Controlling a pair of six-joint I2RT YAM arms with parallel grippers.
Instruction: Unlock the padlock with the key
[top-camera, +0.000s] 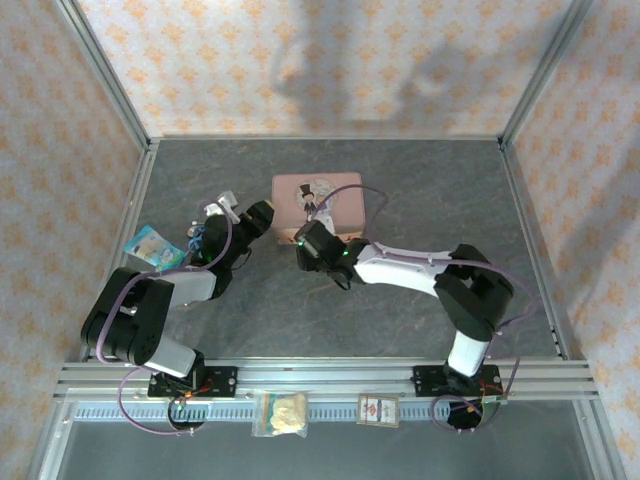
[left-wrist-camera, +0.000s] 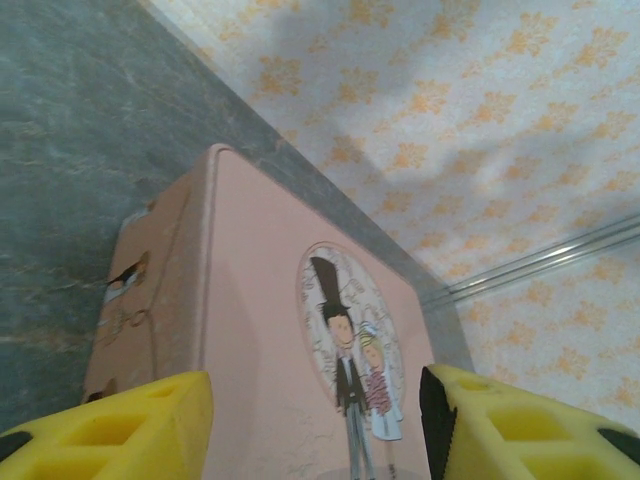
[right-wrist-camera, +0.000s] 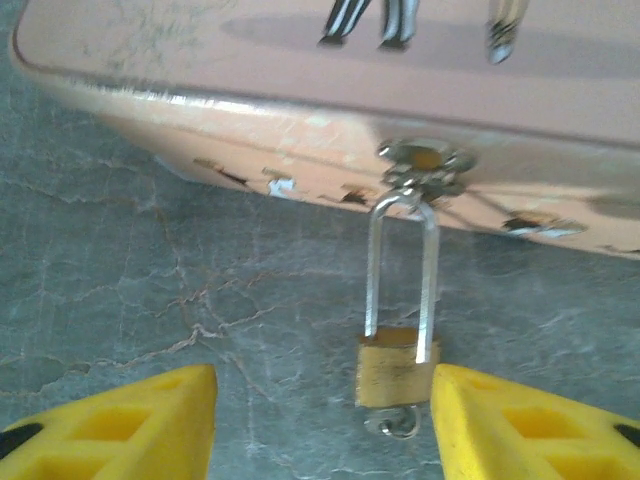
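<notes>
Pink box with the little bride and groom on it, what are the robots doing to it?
The left gripper sits open at one end of the pink tin, holding nothing. The right gripper, open too, faces the tiny brass padlock, which hangs from the tin's clasp and lies on the table. It hasn't grabbed it yet.

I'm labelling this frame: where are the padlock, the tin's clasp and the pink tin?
padlock (right-wrist-camera: 396, 372), right wrist view, on its brass body.
clasp (right-wrist-camera: 425, 163), right wrist view, silvery fitting on the tin's front.
pink tin (left-wrist-camera: 250, 330), left wrist view, bare lid beside the printed couple.
</notes>
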